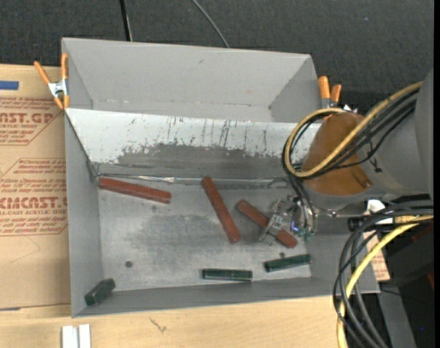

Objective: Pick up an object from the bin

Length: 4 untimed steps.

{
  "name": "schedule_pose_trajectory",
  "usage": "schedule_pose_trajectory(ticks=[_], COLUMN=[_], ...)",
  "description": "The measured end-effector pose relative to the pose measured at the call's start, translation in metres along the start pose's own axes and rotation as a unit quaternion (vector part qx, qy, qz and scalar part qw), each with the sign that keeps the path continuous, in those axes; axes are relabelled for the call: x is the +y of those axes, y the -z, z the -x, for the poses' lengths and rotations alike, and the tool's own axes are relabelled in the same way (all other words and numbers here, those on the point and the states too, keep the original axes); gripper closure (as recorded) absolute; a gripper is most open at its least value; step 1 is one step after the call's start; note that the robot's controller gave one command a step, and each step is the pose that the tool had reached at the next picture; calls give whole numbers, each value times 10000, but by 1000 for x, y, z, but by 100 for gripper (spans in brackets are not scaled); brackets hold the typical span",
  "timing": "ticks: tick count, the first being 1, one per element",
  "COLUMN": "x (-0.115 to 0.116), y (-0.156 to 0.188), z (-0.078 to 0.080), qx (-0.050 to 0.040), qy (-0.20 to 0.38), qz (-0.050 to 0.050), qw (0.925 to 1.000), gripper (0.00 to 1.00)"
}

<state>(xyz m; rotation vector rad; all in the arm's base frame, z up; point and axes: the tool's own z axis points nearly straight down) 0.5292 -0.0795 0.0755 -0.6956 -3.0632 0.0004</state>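
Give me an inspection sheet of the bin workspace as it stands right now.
Surface: grey metal bin, floor scuffed.
Job's things: red-brown bar at the gripper, its middle hidden.
Clutter: left red-brown bar, slanted red-brown bar, front dark green bar, right dark green bar, dark green block in the near left corner.
Grippers: gripper low at the bin's right.
Cables: yellow and black cables looped on the arm.
Surroundings: dark floor behind the bin.

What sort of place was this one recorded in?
Probably a robotics lab's bin-picking station: a grey metal bin of loose red-brown sticks and dark green sticks, with a cabled robot arm reaching in from the right.
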Motion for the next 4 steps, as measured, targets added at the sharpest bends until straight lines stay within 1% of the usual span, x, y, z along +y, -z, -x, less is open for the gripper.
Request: schedule_pose_trajectory(ticks=[1, 2, 3, 4], x=[0, 1, 7, -39], y=[14, 41, 60, 158], z=[-14, 5, 8, -31], qx=[8, 8, -8, -8], qy=[819, 121, 975, 1040], qz=[-6, 4, -1, 2], qw=[9966, 9999, 9952, 9946], gripper=[100, 100, 100, 100])
